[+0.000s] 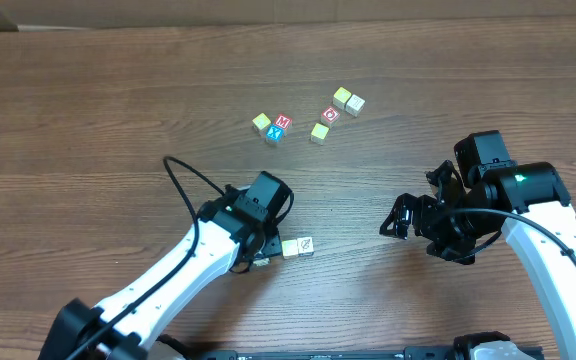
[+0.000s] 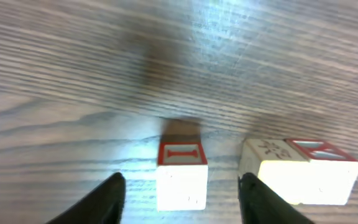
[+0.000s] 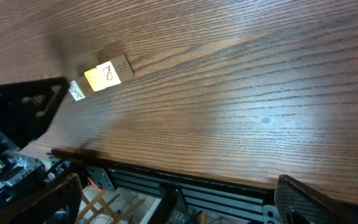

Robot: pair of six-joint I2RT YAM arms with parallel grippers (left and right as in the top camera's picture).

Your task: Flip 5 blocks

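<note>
The brown wood-grain bench (image 1: 88,100) carries everything. Over its near right side, the right end effector (image 1: 415,230) hangs with its fingers spread wide. It holds nothing and is well apart from any block.

The left end effector (image 2: 180,194) sits low over the near middle. Its black fingers (image 2: 107,199) are spread to either side of a small cream wooden cube with a red-framed letter I on its side. Bare bench shows on both sides of the cube, so nothing is pinched. Two more cream cubes (image 2: 300,171) lie touching each other, just beside one finger. Several coloured letter cubes (image 1: 320,132) sit farther up the bench.

To flip the I cube well, I would centre it between the fingers and close squarely on opposite faces. The outer finger should stay off the neighbouring pair. Then lift just clear before rolling the wrist.
</note>
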